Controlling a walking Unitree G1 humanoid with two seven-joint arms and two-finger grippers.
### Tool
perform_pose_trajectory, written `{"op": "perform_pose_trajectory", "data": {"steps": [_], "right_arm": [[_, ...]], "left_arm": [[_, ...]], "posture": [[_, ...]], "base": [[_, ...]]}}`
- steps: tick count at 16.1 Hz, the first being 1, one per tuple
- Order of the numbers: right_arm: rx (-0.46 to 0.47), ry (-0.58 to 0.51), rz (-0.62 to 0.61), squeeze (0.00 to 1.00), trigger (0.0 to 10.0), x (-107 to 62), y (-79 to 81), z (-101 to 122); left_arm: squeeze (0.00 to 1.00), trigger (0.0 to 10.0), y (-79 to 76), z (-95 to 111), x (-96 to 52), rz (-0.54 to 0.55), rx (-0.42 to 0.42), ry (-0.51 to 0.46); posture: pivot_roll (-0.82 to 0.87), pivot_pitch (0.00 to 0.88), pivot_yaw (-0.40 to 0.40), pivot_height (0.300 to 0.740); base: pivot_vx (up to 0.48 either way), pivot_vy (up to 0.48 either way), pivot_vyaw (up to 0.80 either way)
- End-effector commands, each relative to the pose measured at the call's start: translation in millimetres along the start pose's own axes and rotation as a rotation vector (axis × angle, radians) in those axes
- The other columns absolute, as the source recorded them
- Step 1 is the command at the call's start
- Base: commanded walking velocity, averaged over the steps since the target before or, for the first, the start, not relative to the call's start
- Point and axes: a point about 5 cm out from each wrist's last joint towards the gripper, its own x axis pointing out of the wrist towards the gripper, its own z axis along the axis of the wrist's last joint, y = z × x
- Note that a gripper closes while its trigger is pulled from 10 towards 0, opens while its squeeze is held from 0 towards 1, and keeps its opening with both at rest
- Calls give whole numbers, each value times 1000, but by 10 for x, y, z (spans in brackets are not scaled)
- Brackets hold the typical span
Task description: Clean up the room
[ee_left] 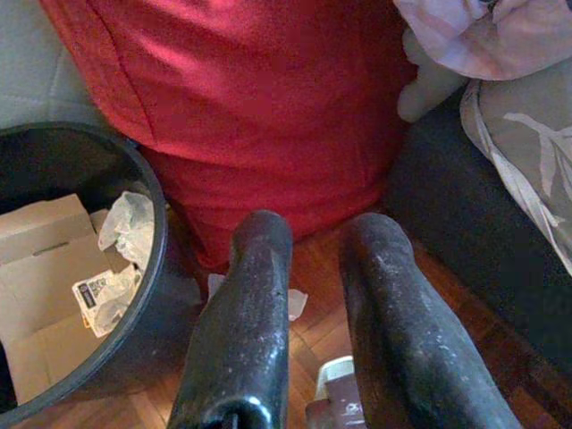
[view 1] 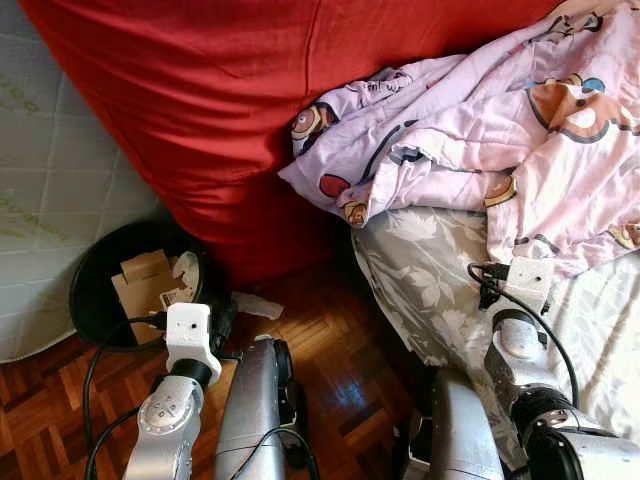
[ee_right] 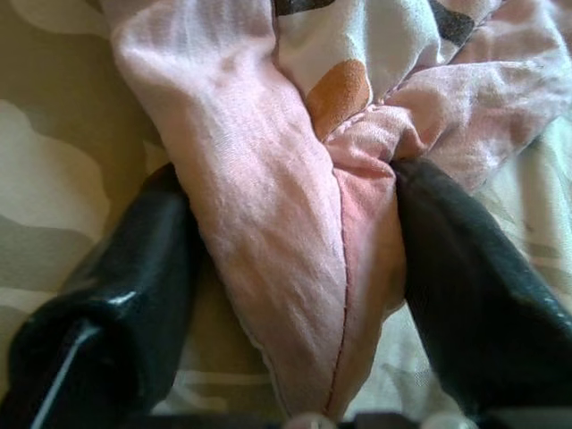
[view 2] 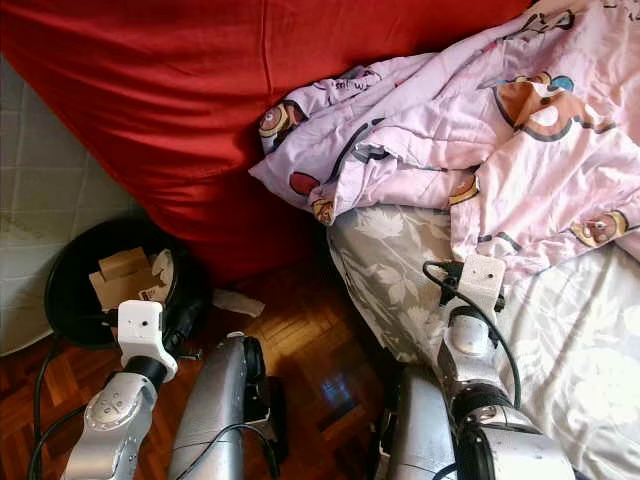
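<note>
I have the right arm reached forward over the bed, wrist bent down onto the mattress, and the right gripper (ee_right: 295, 259) sits at the near edge of the pink patterned blanket (view 1: 520, 130). In its wrist view the two black fingers (ee_right: 465, 277) stand on either side of a thick fold of that blanket, wide open around the cloth, so I read it as not yet clamped on the fold, with the grey floral sheet (view 1: 420, 280) right beneath the fingertips. The rest of the blanket lies bunched ahead of that gripper, spilling against the big red cushion (view 1: 220, 110) beyond it.

My left arm is raised at my left side with the forearm pointing forward and down toward the parquet floor (view 1: 340, 370). The left gripper (ee_left: 313, 268) holds nothing; its fingers (ee_left: 246, 313) stand a little apart with a narrow gap between them. Just beside it to its left is the black bin (ee_left: 152, 268), holding cardboard (ee_left: 45, 268) and crumpled wrappers (ee_left: 116, 268). A scrap of white paper (view 1: 258, 305) lies on the floor just ahead of the fingertips, at the foot of the red cushion.
</note>
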Motion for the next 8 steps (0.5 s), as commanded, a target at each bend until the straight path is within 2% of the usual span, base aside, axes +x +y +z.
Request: {"op": "perform_pose_trajectory", "data": {"steps": [1, 4, 8], "right_arm": [[-30, 135, -4, 0, 0, -119, -20, -338], [-55, 150, -23, 0, 0, -135, -54, -384], [-39, 145, -78, 0, 0, -98, -206, -354]], "left_arm": [[0, 10000, 56, -132, -83, 10, 14, 62], [0, 10000, 85, -133, -94, 19, 16, 63], [0, 10000, 95, -191, -131, 32, 20, 86]], "posture": [[101, 368, 84, 582], [108, 371, 82, 582], [103, 373, 73, 582]], "base": [[0, 0, 0], [0, 0, 0], [0, 0, 0]]}}
